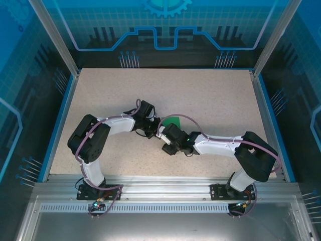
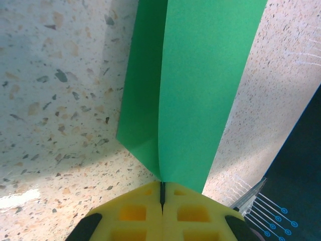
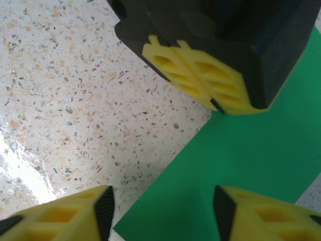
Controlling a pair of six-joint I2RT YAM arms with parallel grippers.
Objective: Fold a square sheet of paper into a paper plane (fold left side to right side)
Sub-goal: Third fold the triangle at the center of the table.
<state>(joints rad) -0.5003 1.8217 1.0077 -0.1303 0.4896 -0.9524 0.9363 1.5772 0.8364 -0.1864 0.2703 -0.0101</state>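
Near the middle of the desk, between the two wrists, a small wedge of the sheet of paper shows from above, its narrow end towards the left arm; the arms cover the rest of it. Seen from the left wrist, the left pincer is closed, its yellow fingers pressed together on the near end of the paper. From that pinched spot the long axis of the sheet runs straight away from the pincer and up the frame, leaning a little to the right. A crease follows the same line and splits the paper into two flaps. The left flap is narrower and darker, in shade, with a corner low on its left side above the speckled surface. The right flap is broader, brighter and smooth. The paper is plain bright green with no marks, and its edges look clean and straight. I cannot tell whether the shaded flap rests on the desk or hangs just above it. From the right wrist, the green spreads across the lower right of the frame. One straight edge climbs diagonally from a corner near the bottom up to the left pincer's closed tips. The right pincer stands wide open, one finger over bare desk just beside that corner and the other over the paper, gripping nothing.
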